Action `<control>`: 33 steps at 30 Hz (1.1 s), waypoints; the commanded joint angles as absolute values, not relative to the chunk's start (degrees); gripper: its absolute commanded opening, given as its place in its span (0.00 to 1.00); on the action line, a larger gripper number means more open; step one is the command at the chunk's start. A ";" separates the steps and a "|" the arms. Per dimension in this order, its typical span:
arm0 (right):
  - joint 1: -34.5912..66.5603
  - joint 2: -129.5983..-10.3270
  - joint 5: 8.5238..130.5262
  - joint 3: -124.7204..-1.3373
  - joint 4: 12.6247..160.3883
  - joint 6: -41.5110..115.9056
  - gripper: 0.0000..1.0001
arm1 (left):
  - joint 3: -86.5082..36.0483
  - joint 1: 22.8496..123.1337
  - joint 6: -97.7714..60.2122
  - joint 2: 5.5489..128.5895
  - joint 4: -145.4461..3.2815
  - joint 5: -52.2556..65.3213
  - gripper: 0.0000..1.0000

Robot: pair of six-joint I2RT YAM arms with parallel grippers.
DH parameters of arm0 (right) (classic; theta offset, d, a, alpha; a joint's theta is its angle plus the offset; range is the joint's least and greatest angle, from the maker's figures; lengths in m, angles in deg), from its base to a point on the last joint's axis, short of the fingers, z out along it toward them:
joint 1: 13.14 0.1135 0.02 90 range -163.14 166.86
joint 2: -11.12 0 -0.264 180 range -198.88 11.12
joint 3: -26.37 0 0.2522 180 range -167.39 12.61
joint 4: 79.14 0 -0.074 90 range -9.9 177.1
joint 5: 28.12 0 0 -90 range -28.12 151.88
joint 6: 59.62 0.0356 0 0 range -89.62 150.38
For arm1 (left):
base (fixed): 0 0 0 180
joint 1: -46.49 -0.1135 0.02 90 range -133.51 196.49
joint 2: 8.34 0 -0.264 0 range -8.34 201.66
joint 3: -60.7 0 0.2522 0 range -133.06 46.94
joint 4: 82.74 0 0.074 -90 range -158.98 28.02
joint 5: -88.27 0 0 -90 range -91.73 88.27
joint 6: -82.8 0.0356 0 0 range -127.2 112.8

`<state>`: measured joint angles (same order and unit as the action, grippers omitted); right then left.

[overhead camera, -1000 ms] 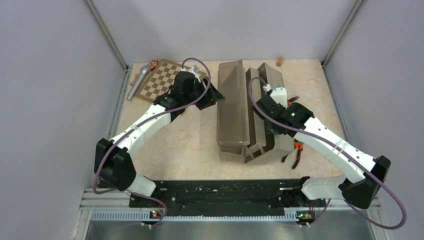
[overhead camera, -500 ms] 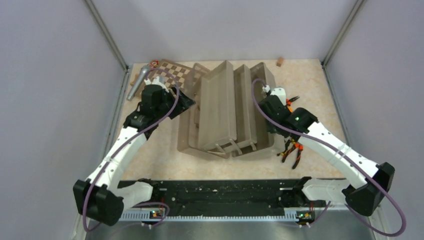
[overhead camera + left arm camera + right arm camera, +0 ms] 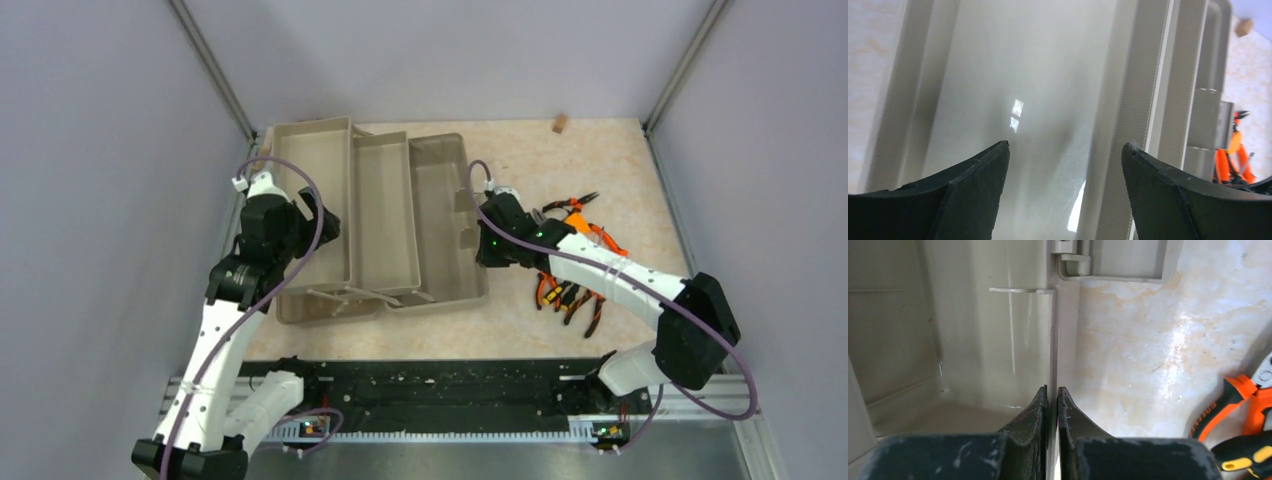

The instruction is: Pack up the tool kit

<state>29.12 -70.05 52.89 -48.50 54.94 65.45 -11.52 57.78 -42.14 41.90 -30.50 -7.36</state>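
Beige plastic toolbox (image 3: 435, 200) lies opened out flat on the bench (image 3: 610, 170), its compartments side by side. Left end effector (image 3: 1066, 145) hangs over the leftmost compartment (image 3: 315, 160), fingers wide apart and holding nothing. Right end effector (image 3: 1052, 390) is clamped on the toolbox's right wall. Orange-handled pliers (image 3: 565, 295) lie just to its right.

Smooth, glossy plastic toolbox (image 3: 383, 215); shiny marbled tabletop (image 3: 600, 170).
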 commanded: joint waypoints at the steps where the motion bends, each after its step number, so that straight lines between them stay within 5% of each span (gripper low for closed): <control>1: 28.98 -69.16 57.30 -46.29 65.19 68.25 0.00 | -14.85 57.48 -37.04 39.29 -25.63 -15.25 0.88; 14: 23.66 -65.71 49.93 -40.57 60.57 76.46 0.00 | -24.21 57.48 -35.33 38.61 -20.44 -15.06 0.91; 33: 23.68 -55.24 53.18 -36.97 49.82 76.34 0.06 | -18.40 57.48 -38.37 32.96 -20.95 -10.32 0.91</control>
<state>24.68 -58.24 53.41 -36.78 50.39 74.13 -19.32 57.78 -37.40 34.49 -20.42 -11.40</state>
